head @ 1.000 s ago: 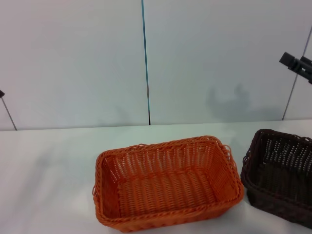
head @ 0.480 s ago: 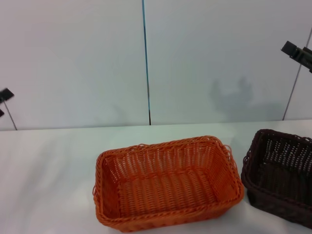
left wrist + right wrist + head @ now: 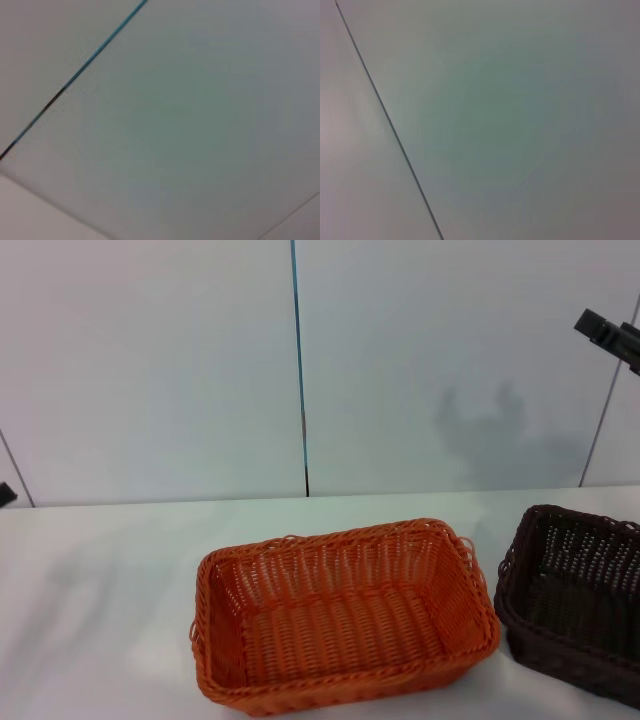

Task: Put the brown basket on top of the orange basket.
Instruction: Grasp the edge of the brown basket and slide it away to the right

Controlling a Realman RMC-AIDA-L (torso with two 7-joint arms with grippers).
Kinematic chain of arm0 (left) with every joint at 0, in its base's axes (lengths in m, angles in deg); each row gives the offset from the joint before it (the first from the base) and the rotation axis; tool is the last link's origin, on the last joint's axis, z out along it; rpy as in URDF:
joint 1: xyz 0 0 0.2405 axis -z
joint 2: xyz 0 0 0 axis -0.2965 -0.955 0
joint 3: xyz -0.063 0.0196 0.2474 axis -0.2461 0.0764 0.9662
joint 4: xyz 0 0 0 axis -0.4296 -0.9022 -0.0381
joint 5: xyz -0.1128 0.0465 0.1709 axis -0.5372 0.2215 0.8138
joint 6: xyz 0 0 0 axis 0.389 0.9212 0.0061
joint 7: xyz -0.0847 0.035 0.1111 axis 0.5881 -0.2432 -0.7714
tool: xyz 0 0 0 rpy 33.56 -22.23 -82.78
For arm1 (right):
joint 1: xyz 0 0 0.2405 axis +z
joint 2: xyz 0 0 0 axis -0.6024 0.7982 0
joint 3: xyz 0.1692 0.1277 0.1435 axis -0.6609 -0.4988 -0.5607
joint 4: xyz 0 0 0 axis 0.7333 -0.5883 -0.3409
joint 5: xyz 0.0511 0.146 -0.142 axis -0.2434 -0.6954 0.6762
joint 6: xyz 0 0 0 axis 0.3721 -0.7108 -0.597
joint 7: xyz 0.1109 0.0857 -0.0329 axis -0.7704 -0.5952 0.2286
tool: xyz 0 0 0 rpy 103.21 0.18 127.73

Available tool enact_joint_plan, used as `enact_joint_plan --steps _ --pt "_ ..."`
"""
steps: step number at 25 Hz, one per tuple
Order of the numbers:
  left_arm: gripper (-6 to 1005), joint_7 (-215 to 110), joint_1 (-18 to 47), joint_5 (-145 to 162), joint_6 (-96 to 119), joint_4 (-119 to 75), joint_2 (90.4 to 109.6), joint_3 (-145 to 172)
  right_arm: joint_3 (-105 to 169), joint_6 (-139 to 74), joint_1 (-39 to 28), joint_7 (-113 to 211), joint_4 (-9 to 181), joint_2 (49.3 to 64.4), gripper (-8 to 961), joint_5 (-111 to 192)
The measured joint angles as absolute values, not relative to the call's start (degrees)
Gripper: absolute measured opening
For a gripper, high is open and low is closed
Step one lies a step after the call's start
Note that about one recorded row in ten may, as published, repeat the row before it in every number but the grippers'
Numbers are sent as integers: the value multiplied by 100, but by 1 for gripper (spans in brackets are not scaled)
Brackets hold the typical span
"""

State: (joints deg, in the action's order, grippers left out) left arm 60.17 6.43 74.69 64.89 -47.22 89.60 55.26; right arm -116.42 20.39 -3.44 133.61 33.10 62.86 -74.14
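The orange basket sits on the white table in the middle of the head view, open side up and holding nothing. To its right stands the brown basket, apart from it by a small gap and cut off by the picture's right edge. High above the brown basket, at the right edge, a dark part of my right gripper shows against the wall. Only a dark sliver of my left gripper shows at the far left edge, near table height. Both wrist views show only the wall, but for a bit of the table in the left one.
The white table runs back to a pale panelled wall with a blue-black seam. The two baskets are the only things standing on it.
My left gripper has dropped lower at the left edge and almost left the picture. My right gripper has risen slightly. The baskets have not moved.
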Motion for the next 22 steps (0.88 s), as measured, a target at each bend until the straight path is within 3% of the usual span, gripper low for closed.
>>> enact_joint_plan --steps 9,17,22 --pt "881 5979 455 6878 6095 -4844 8787 6762 -11354 1687 -352 12230 2859 6166 900 -6672" --pt "881 6071 354 6871 5988 -5058 8707 7153 -11405 1977 -520 9612 1226 6106 900 -4368" --pt "882 6163 329 6912 5985 -5106 8661 7257 -11532 2590 -713 8279 295 5977 899 -3474"
